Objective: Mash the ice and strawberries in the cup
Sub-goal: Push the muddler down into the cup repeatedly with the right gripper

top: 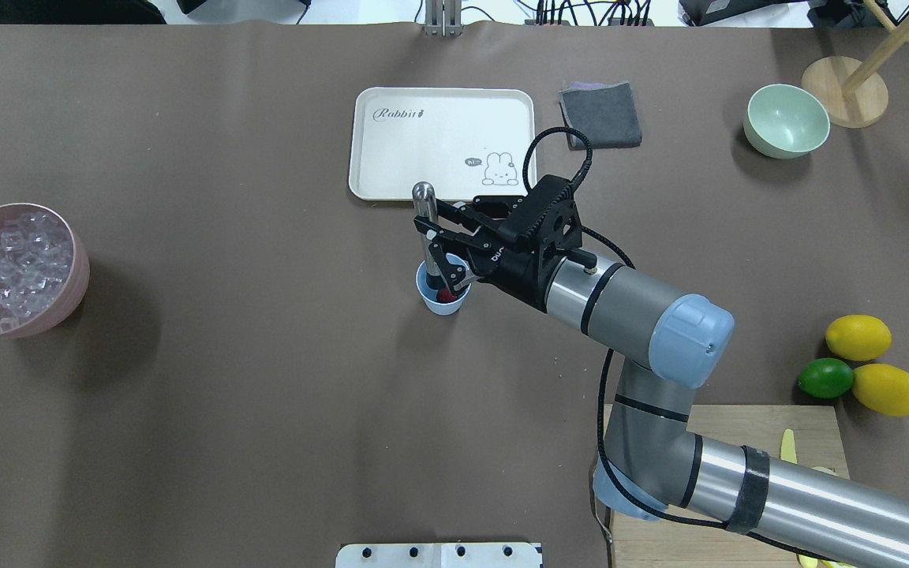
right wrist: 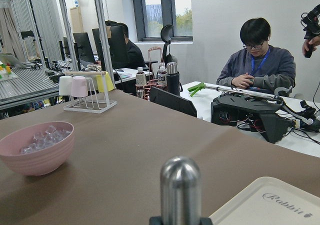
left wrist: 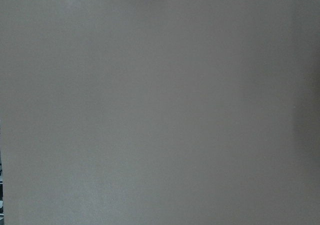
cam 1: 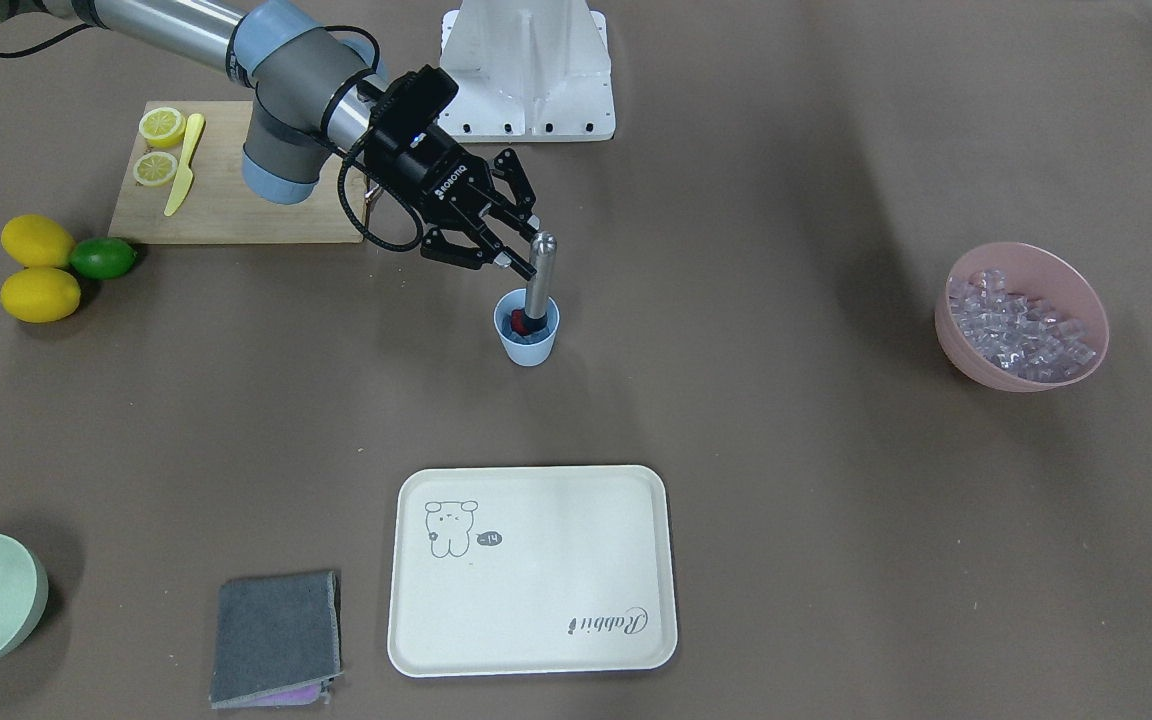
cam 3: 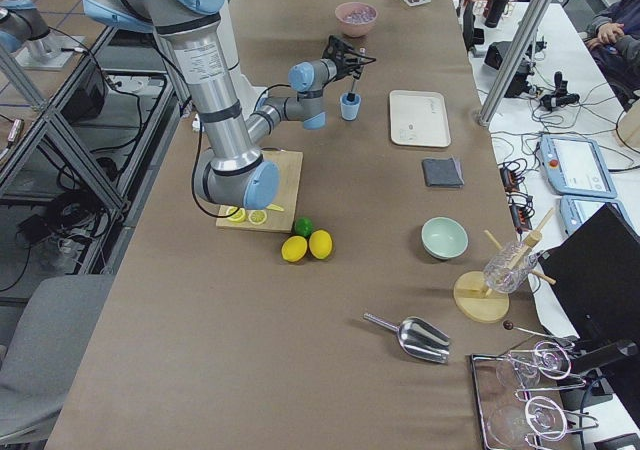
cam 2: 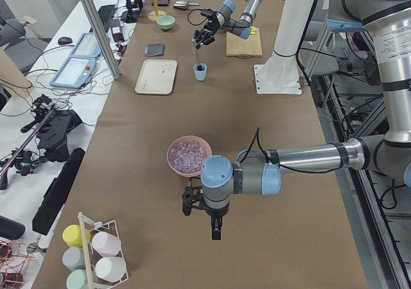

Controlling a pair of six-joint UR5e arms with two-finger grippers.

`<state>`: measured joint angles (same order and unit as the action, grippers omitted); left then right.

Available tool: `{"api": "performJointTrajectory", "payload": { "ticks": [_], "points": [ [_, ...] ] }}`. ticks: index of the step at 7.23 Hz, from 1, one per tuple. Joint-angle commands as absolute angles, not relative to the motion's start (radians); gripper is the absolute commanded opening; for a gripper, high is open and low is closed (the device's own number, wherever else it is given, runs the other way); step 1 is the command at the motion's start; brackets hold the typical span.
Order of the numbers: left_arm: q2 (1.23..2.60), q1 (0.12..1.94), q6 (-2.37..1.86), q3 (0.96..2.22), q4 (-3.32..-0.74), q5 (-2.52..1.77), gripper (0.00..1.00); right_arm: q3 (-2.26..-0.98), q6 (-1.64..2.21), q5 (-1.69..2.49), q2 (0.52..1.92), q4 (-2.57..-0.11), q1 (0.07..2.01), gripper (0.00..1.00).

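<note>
Risk: cup (cam 1: 526, 347), unbraced, could tip if muddler (cam 1: 540, 285) pushes off-centre | right gripper (cam 1: 534, 258) clamped on muddler above cup | strawberry (cam 1: 518, 322) inside cup, under muddler

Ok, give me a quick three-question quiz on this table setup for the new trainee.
1. True or false: the muddler stands in the blue cup.
2. The bowl holding the ice is: A) green, B) pink, C) white.
3. How many whole lemons lie beside the lime?

Key: 1 true; 2 B; 3 two.
</note>
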<state>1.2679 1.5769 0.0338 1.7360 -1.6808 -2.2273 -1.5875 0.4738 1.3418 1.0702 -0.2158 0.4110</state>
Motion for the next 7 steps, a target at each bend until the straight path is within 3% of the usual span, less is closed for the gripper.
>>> {"api": "performJointTrajectory", "payload": {
  "ticks": [1,4,6,7],
  "points": [
    [1.267,1.577,0.034,1.738,-1.681,-2.227,0.99,-1.583,0.471,1.338,1.075,-0.219,0.39,0.0],
    [1.267,1.577,0.034,1.735,-1.681,-2.227,0.99,-1.633,0.472,1.341,1.06,-0.256,0.408,0.0],
    [1.269,1.577,0.034,1.735,-1.681,-2.227,0.99,-1.828,0.485,1.345,1.06,-0.478,0.416,0.0],
    [1.269,1.577,0.034,1.735,-1.681,-2.227,0.99,-1.825,0.486,1.344,1.061,-0.477,0.416,0.0]
  ]
}}
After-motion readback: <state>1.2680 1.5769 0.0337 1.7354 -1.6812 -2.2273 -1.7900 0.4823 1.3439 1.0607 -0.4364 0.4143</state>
